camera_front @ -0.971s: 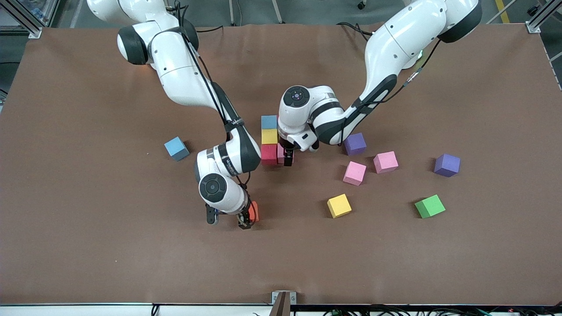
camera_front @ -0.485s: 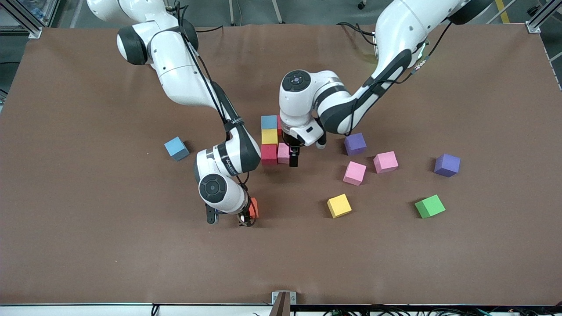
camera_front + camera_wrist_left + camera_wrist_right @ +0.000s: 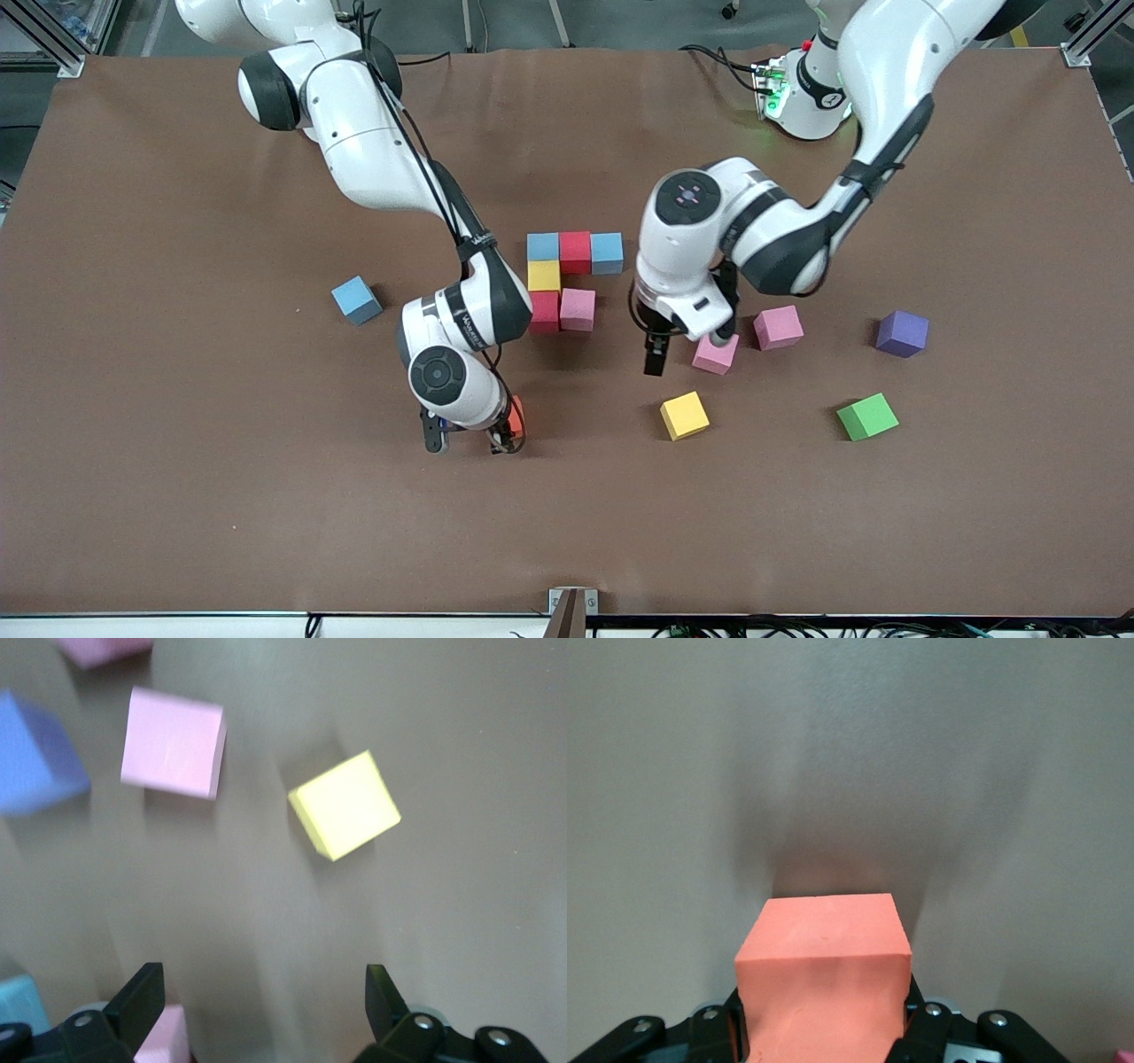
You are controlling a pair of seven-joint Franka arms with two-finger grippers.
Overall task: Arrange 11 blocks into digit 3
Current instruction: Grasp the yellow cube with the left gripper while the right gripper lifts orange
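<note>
Right end effector (image 3: 824,1032) clamps the orange block (image 3: 824,979); left end effector (image 3: 266,1010) spread wide.

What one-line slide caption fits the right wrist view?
Right gripper shut on the orange block, just above the bare brown table.

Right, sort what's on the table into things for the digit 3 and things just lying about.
For the job: six grouped blocks; orange block, held by the right gripper; loose light blue block, yellow block, two pink blocks, purple block, green cube; open left gripper over the table near the yellow block.
Lying about: nothing.
</note>
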